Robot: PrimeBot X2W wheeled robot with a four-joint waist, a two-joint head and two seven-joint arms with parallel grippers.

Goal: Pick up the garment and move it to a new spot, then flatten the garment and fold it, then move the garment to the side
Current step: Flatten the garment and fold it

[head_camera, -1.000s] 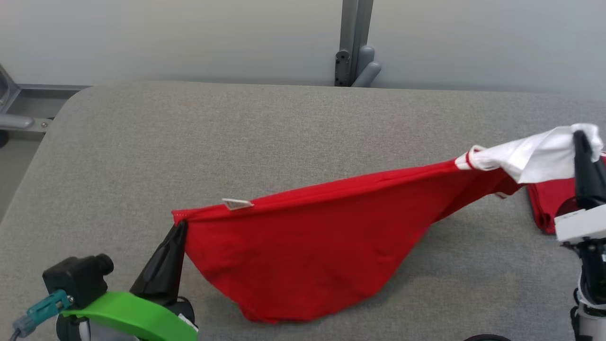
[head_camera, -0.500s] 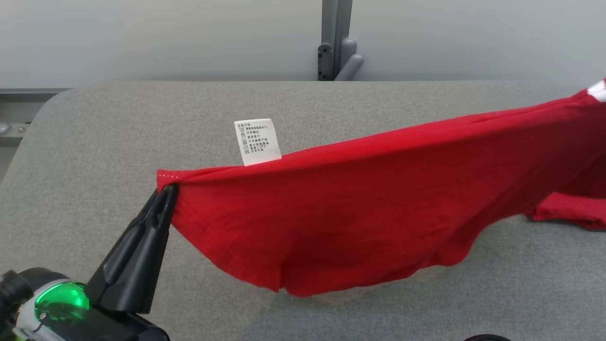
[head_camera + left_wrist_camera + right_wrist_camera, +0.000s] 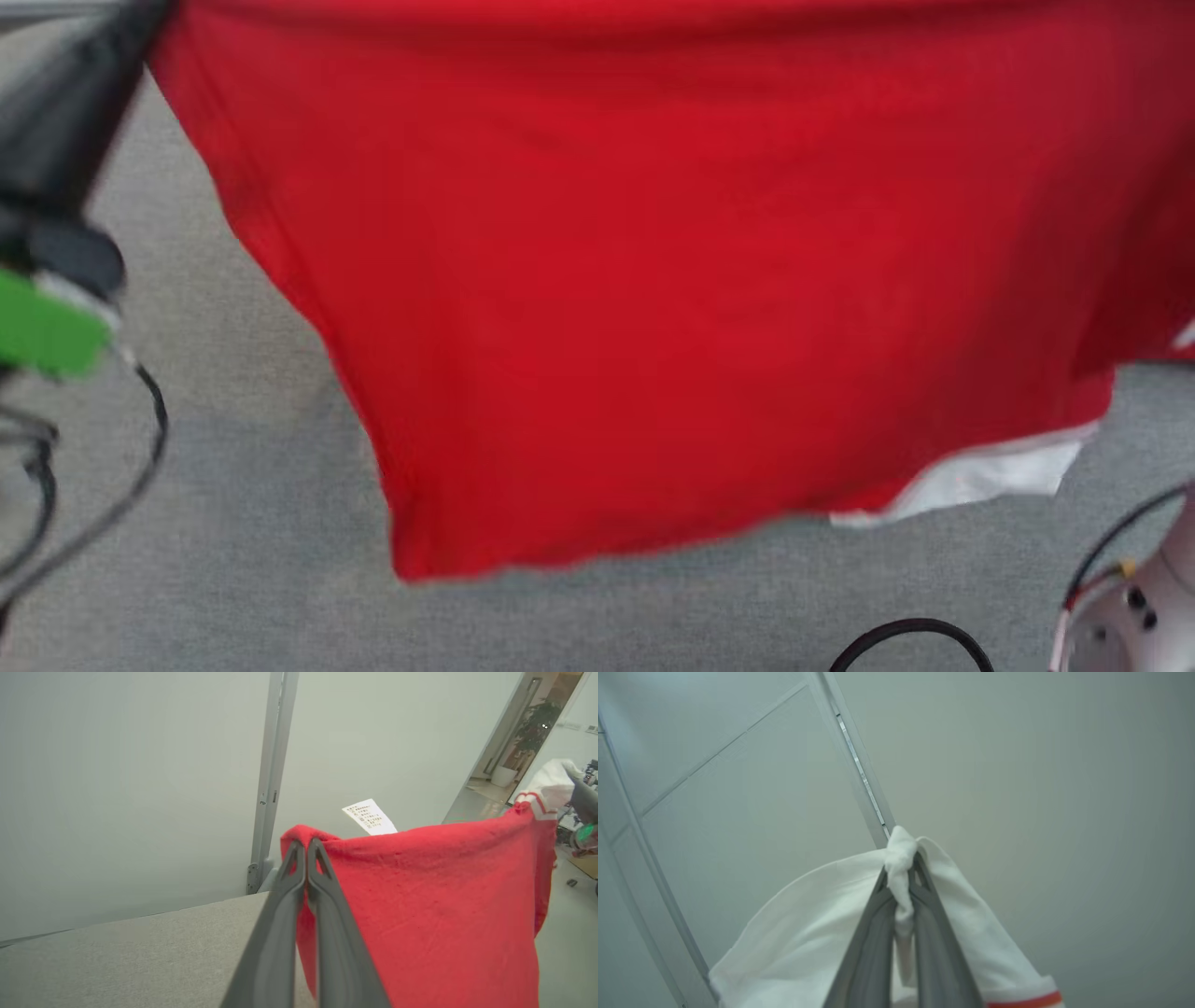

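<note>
At the left, your left gripper (image 3: 306, 851) is clamped on a red corner of the garment (image 3: 653, 280). The garment hangs spread over the table (image 3: 233, 523). At the right, your right gripper (image 3: 903, 872) is clamped on its white part. You are in the moving step, I think. The next move calls for lowering both corners evenly, so that the cloth lies flat.

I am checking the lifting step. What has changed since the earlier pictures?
Both arms raised the garment: it sagged onto the table before and now hangs spread between them, close before the head camera. Unchanged: left gripper clamps the red corner, right gripper the white sleeve.
</note>
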